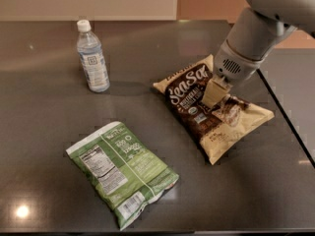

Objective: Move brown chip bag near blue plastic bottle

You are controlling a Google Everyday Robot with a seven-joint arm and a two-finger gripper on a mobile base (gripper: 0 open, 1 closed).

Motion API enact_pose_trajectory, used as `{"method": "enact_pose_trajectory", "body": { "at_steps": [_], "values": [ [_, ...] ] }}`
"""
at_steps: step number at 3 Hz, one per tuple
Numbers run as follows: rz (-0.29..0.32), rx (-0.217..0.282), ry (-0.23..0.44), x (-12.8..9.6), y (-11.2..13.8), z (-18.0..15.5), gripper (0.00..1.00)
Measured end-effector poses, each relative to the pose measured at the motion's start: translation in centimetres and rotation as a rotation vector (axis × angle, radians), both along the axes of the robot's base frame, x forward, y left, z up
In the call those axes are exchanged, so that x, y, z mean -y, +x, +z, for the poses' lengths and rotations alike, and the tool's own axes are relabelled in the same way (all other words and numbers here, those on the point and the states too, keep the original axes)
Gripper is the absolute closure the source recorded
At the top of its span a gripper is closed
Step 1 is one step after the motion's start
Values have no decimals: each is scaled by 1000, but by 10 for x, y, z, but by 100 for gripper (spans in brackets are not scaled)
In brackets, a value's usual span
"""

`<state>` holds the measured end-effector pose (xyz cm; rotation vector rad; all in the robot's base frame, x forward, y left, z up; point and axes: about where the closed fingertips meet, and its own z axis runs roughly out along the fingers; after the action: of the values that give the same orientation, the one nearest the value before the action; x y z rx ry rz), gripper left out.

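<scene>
Gripper (214, 93) sits on the middle of the brown chip bag (189, 96), lying flat well right of the blue plastic bottle (92, 58); whether it is gripping I cannot tell. Best pinch the crinkly brown-and-tan bag firmly, carry it low toward the bottle, and stop short to avoid toppling it.

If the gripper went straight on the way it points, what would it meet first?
The crinkly dark-brown and tan chip bag, right under the gripper; contact looks close, though depth is unclear.
</scene>
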<state>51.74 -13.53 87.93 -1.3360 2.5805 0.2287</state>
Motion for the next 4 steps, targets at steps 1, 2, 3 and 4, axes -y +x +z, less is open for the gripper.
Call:
{"method": "enact_pose_trajectory", "body": {
  "at_steps": [1, 2, 3, 4],
  "values": [
    [27, 8, 18, -10, 11, 9, 100],
    [44, 22, 32, -22, 30, 19, 100],
    [62, 39, 48, -36, 51, 28, 100],
    [84, 46, 68, -55, 68, 35, 100]
  ]
}}
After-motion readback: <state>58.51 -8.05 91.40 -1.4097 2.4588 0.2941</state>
